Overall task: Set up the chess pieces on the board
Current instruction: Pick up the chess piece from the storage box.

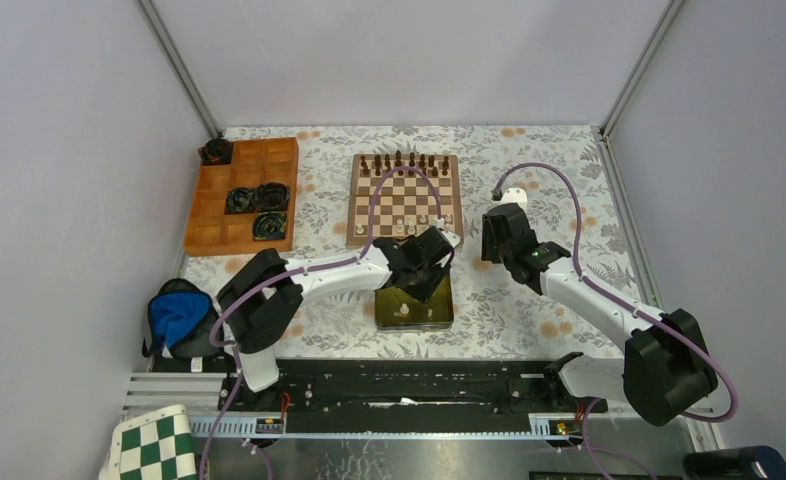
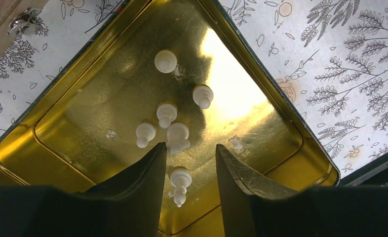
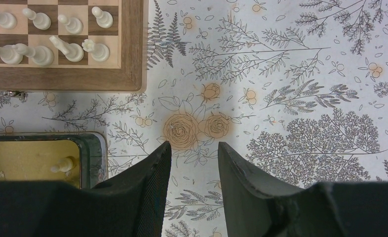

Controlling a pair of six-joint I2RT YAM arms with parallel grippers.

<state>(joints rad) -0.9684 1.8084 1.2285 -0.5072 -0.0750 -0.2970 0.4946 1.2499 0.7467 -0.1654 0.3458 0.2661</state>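
While the left gripper (image 2: 191, 148) hangs parted and empty over the gold tin (image 2: 83, 143), six chess pieces (image 2: 177, 136) lie loose inside, one at 6 o'clock between its jaws, seemingly untouched. We should centre on that piece and lower straight before pinching. The right gripper (image 3: 192, 145) hovers released over the surface (image 3: 291, 98), the board (image 3: 133, 49) at its 10 o'clock.
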